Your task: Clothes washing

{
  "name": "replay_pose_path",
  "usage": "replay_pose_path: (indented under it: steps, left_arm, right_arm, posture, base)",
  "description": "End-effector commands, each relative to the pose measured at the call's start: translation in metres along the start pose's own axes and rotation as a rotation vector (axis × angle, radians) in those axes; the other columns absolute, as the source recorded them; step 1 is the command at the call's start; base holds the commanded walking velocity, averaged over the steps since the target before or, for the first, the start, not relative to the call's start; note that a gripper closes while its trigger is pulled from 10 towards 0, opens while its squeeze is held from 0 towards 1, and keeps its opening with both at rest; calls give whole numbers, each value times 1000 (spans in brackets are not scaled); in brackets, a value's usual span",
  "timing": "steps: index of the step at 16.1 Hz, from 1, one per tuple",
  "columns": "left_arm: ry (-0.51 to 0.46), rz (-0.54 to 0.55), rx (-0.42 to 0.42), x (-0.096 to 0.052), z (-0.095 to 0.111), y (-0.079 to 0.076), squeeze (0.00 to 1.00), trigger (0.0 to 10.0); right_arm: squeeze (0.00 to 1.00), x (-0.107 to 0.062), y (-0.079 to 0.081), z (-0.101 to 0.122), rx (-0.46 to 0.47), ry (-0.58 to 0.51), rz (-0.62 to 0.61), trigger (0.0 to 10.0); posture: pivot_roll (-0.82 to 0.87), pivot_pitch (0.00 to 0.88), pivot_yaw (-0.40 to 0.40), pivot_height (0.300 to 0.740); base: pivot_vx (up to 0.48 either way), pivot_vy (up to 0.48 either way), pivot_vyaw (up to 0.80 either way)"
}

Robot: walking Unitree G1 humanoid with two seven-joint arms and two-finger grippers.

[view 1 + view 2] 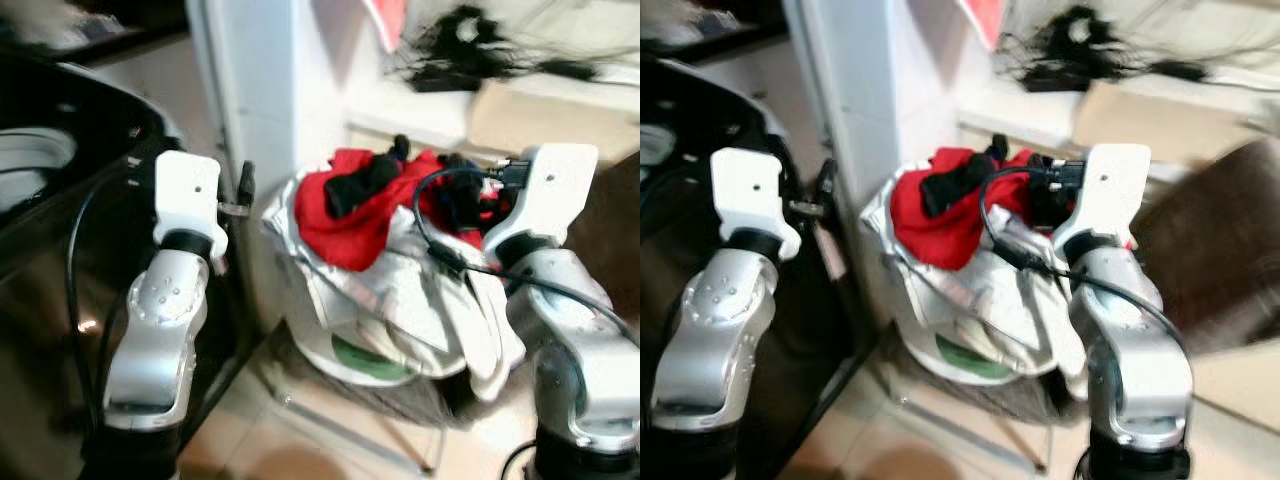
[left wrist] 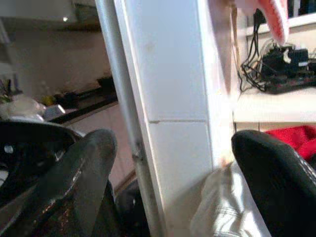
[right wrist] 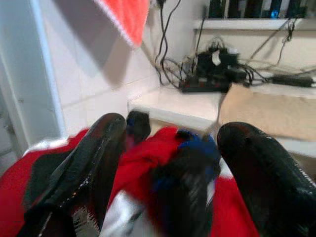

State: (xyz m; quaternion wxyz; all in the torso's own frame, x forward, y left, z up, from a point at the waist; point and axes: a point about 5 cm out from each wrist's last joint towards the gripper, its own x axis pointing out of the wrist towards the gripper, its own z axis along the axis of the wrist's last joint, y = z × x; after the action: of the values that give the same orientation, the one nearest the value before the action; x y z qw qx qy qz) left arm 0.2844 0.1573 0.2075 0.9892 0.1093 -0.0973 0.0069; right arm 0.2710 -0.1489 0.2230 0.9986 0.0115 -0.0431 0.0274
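A heap of laundry fills a white laundry basket (image 1: 345, 365) standing on the tiled floor (image 1: 300, 440) in front of the robot. On top lies a red garment (image 1: 350, 220) with a black item (image 1: 362, 180) resting on it, and a dark blue piece (image 3: 195, 148) sits beside the red cloth. Pale grey-white fabric (image 1: 420, 290) hangs over the basket's rim.

The right gripper (image 3: 170, 163) hovers just above the pile, its two black fingers (image 3: 94, 163) spread apart and holding nothing, with the blue and red clothing between and beneath them. The left gripper (image 2: 168, 182) is raised to the left of the basket, next to a white pillar (image 1: 255, 90); its fingers (image 2: 74, 182) are also spread wide and empty, with pale cloth visible near one of them.

To the left of the left arm is the dark, glossy body of a washing machine (image 1: 60, 200). Behind the basket, a white shelf (image 3: 177, 106) carries a tangle of black cables and a power strip (image 3: 212, 74). A red-edged cloth (image 3: 126, 17) hangs above
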Motion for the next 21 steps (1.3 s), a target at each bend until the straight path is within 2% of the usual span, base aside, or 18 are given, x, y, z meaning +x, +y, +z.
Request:
replay_pose_path:
  steps: [1,3,5,8,11,19,21]
  left_arm:
    - [5,32,36,-2,-1,3,0,10000]
    - [21,34,5,-7,-6,-2,0,10000]
    - [19,60,-47,-9,-3,-1,0,10000]
    - [-32,43,-26,-8,6,0,0,10000]
    - [-54,65,-20,-7,13,8,0,10000]
    - [-50,55,-3,-7,13,12,0,10000]
    - [-46,39,-25,-7,12,11,0,10000]
  right_arm:
    - [0,2,0,-2,-21,6,9,10000]
    - [0,4,3,-4,-123,11,36,10000]
    - [0,6,4,-3,-109,-4,50,10000]
    - [0,9,9,1,-122,-33,98,10000]
    - [0,9,16,0,-119,-41,146,10000]
    - [0,7,18,-3,-112,-46,150,10000]
    - [0,7,16,-1,-95,-59,129,10000]
  posture:
    - [-63,0,-3,740]
    - [-62,0,-7,740]
    - [-56,0,-13,740]
    - [-50,0,-17,740]
    - [-41,0,-15,740]
    - [-35,0,-1,740]
    - [-38,0,1,740]
  base:
    - [0,-480,0]
    - [0,-480,0]
    - [0,0,0]
    - [0,0,267]
    - [425,0,800]
    - [455,0,800]
    - [452,0,0]
